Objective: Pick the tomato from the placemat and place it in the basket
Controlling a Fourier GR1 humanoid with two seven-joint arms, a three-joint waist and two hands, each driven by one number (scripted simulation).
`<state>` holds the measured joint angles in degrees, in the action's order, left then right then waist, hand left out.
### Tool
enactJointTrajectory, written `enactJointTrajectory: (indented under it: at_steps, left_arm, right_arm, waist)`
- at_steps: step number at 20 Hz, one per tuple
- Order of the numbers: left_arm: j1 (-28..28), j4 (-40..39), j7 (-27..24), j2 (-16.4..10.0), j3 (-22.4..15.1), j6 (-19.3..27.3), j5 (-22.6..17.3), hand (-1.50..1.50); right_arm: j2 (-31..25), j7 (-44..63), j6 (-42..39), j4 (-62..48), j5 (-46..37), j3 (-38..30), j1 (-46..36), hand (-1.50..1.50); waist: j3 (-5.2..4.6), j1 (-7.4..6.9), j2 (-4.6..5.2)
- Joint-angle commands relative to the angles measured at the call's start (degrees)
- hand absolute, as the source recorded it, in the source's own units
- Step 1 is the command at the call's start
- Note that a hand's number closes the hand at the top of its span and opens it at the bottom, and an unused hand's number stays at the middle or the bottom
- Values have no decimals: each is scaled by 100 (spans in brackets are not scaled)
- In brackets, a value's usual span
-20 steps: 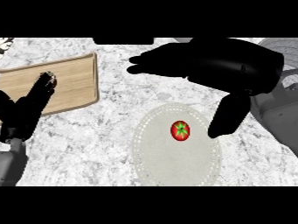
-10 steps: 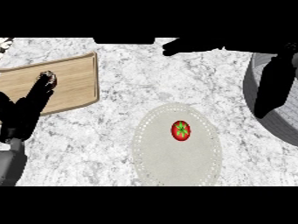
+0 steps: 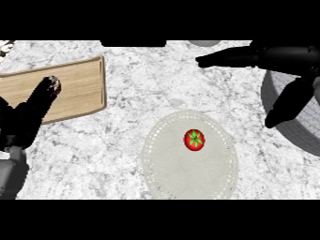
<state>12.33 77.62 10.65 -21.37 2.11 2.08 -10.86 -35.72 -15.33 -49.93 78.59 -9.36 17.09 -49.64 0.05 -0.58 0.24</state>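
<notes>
The tomato [image 3: 195, 139] lies on the placemat [image 3: 190, 180], a pale oval mat with a dotted border. It sits in the mat's upper half, red with its green stem cap facing up, and nothing touches it. The placemat rests on the mottled white and grey stone tabletop [image 3: 134, 84], a little right of the middle of the view.

The basket [image 3: 309, 136] is a grey round container at the right edge, partly cut off by the view. It stands apart from the placemat, with bare stone between them.

The right hand [image 3: 294, 56] shows at the upper right, above and to the right of the tomato and well apart from it. It is released and grasps nothing. Its fingers stretch straight out toward the left, and its thumb points down across the left side of the basket.

The left hand [image 3: 20, 115] shows near the left edge, also released and empty, resting with its fingers up. It overlaps the lower left part of a wooden cutting board [image 3: 79, 89] that lies at a slant on the tabletop. A small dark thing [image 3: 54, 84] shows on the board at the fingertips; what it is cannot be told.
</notes>
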Motion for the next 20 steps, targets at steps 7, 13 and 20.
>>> enactJointTrajectory:
  at_steps: [7,13,20]
  left_arm:
    - [-204,220,2,256,-142,117,263,0]
    - [119,-195,-70,242,111,-17,179,0]
    - [-99,241,173,93,252,-255,133,0]
  right_arm:
    - [670,-1754,1250,-696,-1201,667,908,-150]
    - [1466,-1963,1983,-1431,-1451,830,1179,-150]
    - [1830,-2212,2437,-2104,-2371,1213,1267,-150]
  waist:
    - [0,-39,-1]
    - [-4,2,6]
    - [-2,-14,-14]
